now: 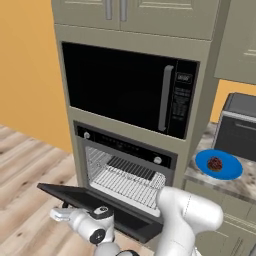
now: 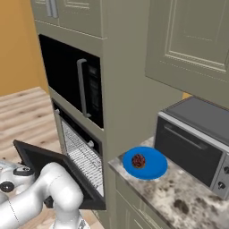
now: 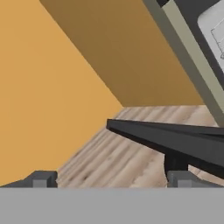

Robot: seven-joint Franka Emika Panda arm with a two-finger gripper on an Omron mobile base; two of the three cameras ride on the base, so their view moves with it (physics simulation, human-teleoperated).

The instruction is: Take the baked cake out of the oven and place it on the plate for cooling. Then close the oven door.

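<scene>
The cake (image 1: 215,163) already sits on the plate (image 1: 231,171) on the worktop (image 2: 188,197). My fingers (image 3: 188,178) are spread wide, empty, beside the lowered door (image 1: 75,195). I should get under its edge and lift steadily until it shuts.

Black microwave (image 1: 127,87) built into tall grey-green cabinet column (image 2: 127,89), vertical handle (image 1: 168,98) near its right side, control panel right of handle. Cabinet doors (image 1: 135,12) above it. Silver toaster oven (image 2: 194,141) on speckled stone counter (image 2: 179,197), dark glass front, two knobs at its lower right, possibly more out of frame. Upper wall cabinet (image 2: 190,42) over counter. Orange wall (image 1: 27,70) at left, wood plank floor (image 1: 25,170) below
</scene>
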